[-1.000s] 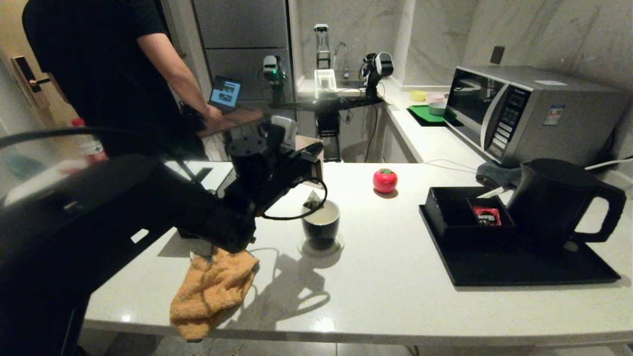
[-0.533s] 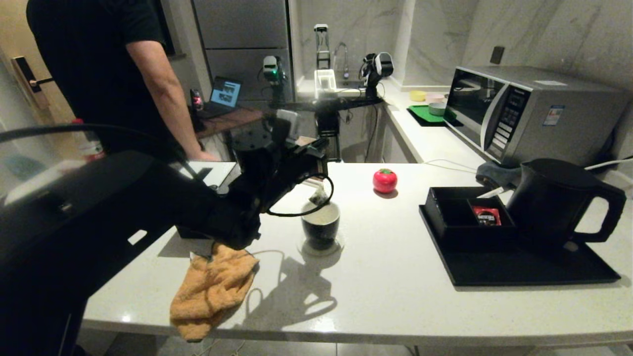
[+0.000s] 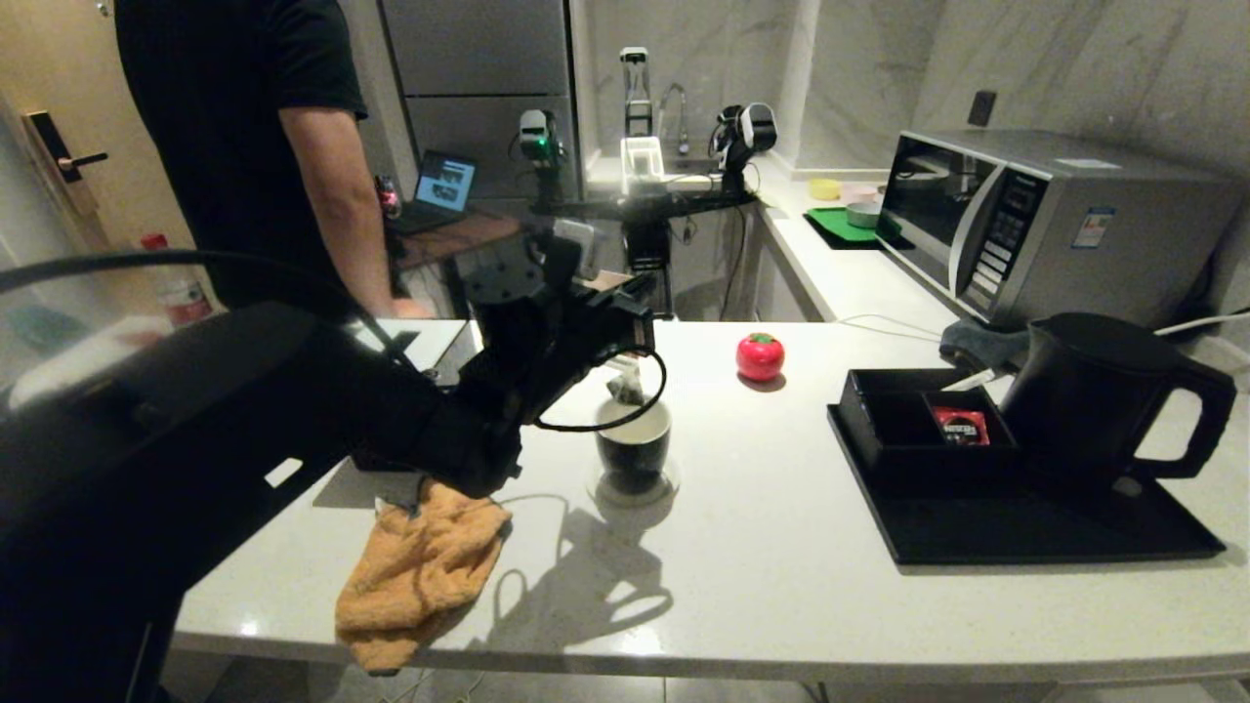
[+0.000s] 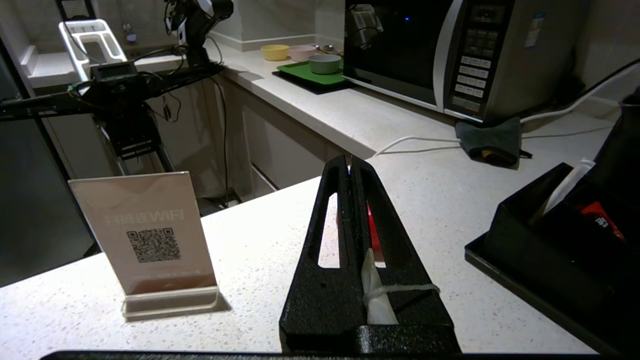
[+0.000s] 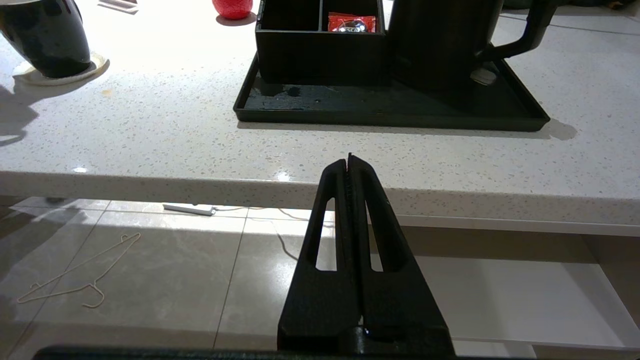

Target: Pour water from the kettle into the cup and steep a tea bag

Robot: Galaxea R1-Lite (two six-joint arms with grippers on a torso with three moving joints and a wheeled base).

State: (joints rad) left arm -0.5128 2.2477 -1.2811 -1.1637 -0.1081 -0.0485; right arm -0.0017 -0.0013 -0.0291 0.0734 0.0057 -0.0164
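At the bench's left, near the front edge, we see an orange cloth (image 3: 415, 571) slumped half over the lip. Above it the left gripper (image 3: 625, 366) reaches in over the cup (image 3: 634, 444), its fingers pressed together on a tea bag's tag and string; the tea bag (image 3: 623, 388) hangs just over the rim. The left wrist view shows the grip (a white tag (image 4: 376, 295) and a loop of string between the shut fingers), and only it shows the WiFi sign (image 4: 147, 240) standing toward the bench's back-left edge. The cup sits on a pale coaster (image 3: 635, 486), about mid-bench; whether it holds water we cannot tell.

Behind it, nearer the back edge, lies a red tomato-shaped thing (image 3: 760, 355). Toward the right end a black tray (image 3: 1035, 532) carries a black divided box (image 3: 918, 420), a red sachet (image 3: 962, 425) in one compartment, and the kettle (image 3: 1104, 400), upright with its lid on, just beside the box.

The right gripper (image 5: 349, 162) shows only in its own wrist view: fingers together, empty, below the bench's front edge.
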